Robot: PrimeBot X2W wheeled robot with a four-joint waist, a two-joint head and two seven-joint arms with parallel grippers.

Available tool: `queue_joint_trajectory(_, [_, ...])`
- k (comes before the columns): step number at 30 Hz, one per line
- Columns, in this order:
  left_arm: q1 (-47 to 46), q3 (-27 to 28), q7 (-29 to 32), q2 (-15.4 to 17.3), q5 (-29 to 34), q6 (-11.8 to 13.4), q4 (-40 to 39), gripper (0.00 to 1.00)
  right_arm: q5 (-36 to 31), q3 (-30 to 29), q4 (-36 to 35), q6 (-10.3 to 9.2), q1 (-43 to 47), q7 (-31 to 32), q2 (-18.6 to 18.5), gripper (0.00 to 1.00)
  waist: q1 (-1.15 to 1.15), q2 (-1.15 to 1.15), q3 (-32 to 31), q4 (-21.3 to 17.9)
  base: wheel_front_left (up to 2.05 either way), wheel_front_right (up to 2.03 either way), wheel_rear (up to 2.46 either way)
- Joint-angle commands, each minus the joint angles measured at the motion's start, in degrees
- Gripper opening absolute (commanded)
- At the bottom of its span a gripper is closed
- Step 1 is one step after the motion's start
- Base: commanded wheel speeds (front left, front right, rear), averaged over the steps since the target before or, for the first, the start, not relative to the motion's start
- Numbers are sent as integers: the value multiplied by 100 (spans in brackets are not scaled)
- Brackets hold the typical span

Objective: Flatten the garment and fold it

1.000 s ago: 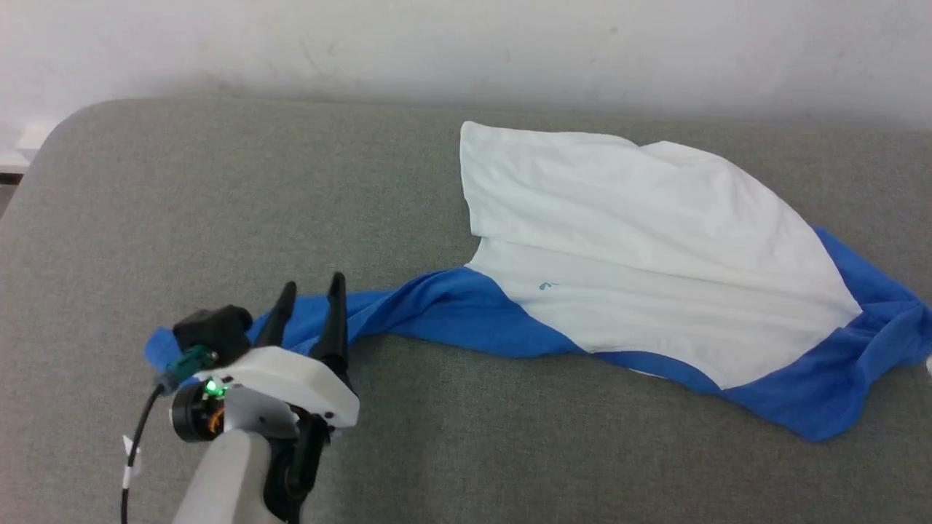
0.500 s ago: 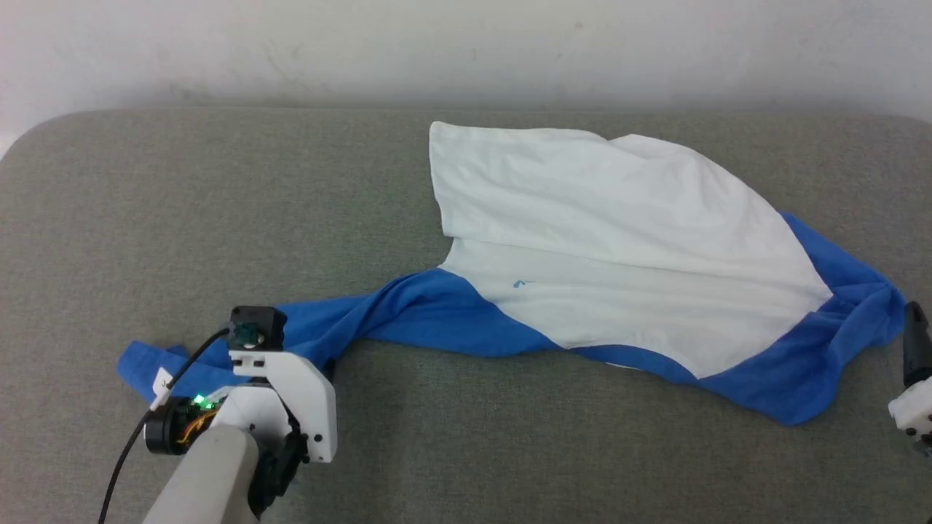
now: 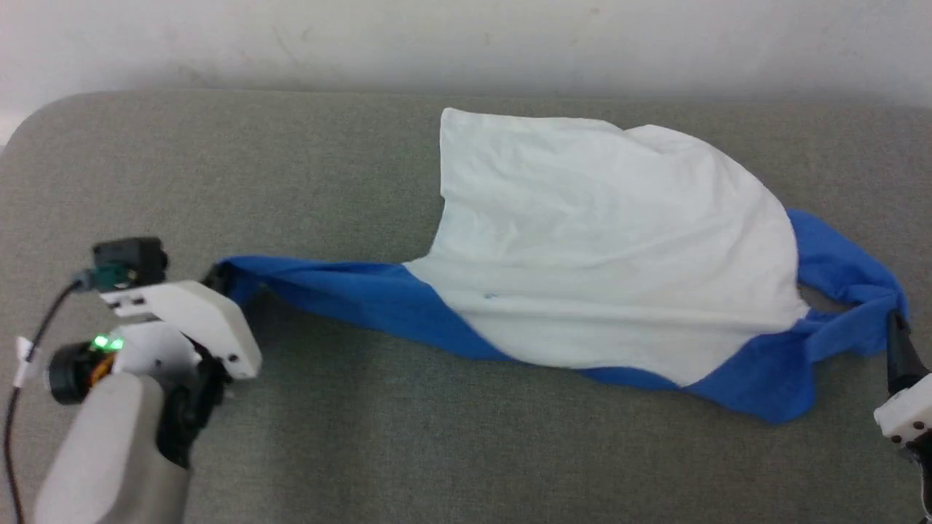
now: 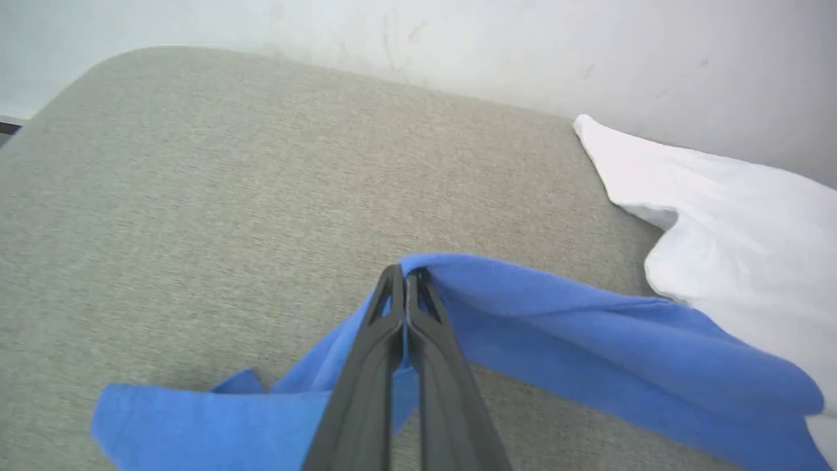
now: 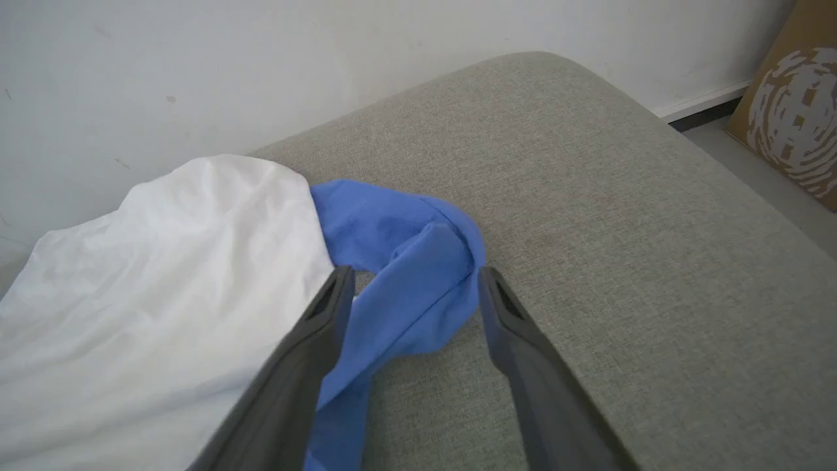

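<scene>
The soft white shirt with bright blue sleeves (image 3: 597,240) lies bumpy on the grey cloth cushion (image 3: 437,451), not folded yet, while the left gripper (image 4: 405,278) pinches 1 sleeve and the right gripper (image 5: 415,281) spreads wide above the other.

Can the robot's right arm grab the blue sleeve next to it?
Probably yes. The right arm's fingers stand open above the bunched blue sleeve, which lies on the grey cushion. Nothing sits between them, so going down and then closing should pinch it.
</scene>
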Motion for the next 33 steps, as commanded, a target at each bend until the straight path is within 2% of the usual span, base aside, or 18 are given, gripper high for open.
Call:
queue_joint_trajectory(1, [-205,173,46,192,-10,119,-56,0,21,61,-11,-5,-24,-37,13,100,0,0,81,2,0,0,0])
queue_joint_trajectory(6, [-612,613,234,601,-39,395,221,0,2,256,-67,-5,-182,-15,13,100,0,0,305,-137,0,0,0])
queue_joint_trajectory(10, [-824,831,122,618,-122,538,509,0,-21,340,-117,-5,-227,-3,14,100,0,0,442,-215,0,0,0])
queue_joint_trajectory(11, [-879,884,66,577,-178,554,617,11,-23,362,-118,-5,-234,-1,14,100,0,0,470,-238,0,0,0])
queue_joint_trajectory(12, [-905,892,70,522,-232,552,739,45,-25,381,-116,-5,-236,-2,14,100,0,0,488,-256,0,0,0])
queue_joint_trajectory(13, [-928,874,65,466,-265,537,839,100,-22,392,-114,-5,-233,-6,14,100,0,0,499,-263,0,0,0])
queue_joint_trajectory(18, [-995,809,-55,242,-364,493,939,100,-28,427,-104,-5,-184,-10,14,100,0,0,438,-217,0,0,0])
queue_joint_trajectory(23, [-868,905,-869,74,-408,290,117,100,-67,652,-249,-5,-182,0,14,100,0,0,274,-62,0,0,0])
queue_joint_trajectory(28, [-301,512,-2104,-108,-9,-145,-680,100,-80,1361,-400,-5,-357,251,14,100,0,0,192,127,0,0,0])
queue_joint_trajectory(33, [263,221,-3059,-409,246,-272,-652,100,-548,2379,-176,-5,-970,991,14,100,0,0,215,240,0,0,0])
